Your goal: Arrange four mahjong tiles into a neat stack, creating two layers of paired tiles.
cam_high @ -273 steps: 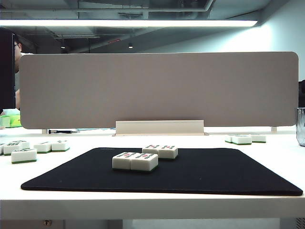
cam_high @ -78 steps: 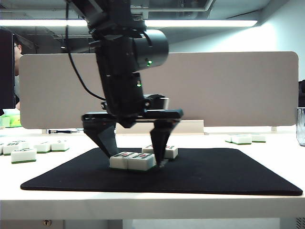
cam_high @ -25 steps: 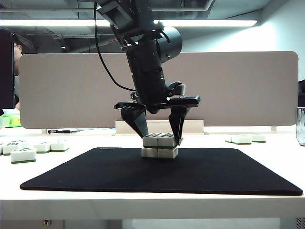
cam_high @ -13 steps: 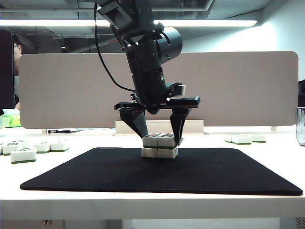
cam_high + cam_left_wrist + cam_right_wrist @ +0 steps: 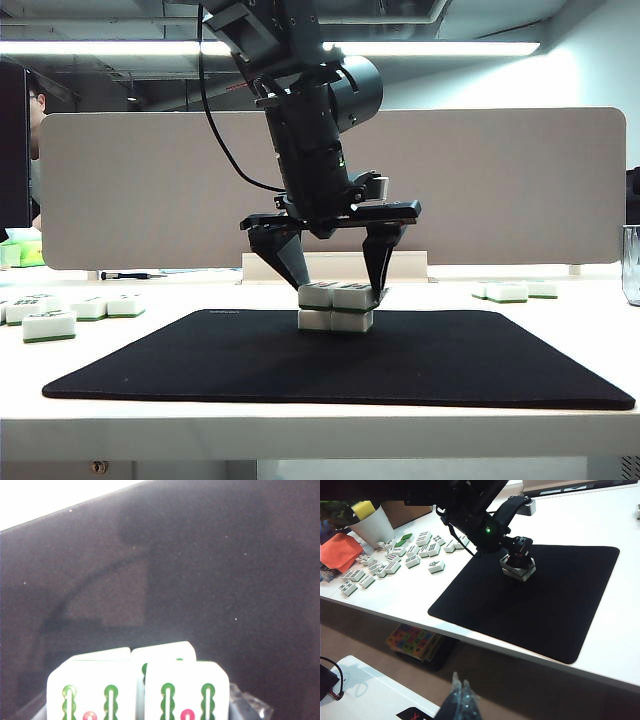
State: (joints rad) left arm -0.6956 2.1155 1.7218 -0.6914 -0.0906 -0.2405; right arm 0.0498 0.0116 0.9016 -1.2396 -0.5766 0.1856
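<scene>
Four mahjong tiles form the stack at the back middle of the black mat. An upper pair rests on a lower pair, a little askew. My left gripper points down over the stack and is open, one finger just outside each end of the upper pair. In the left wrist view the two upper tiles fill the space between the jaws, and the lower pair peeks out behind them. My right gripper hangs shut off the table's front edge, far from the stack.
Spare tiles lie off the mat at the left and back right. A grey-beige divider board stands behind. A white cup and an orange cloth sit beyond the left tiles.
Over the last second the left gripper's fingers have spread apart, and the upper pair has settled onto the lower pair. The arm itself has stayed put.
</scene>
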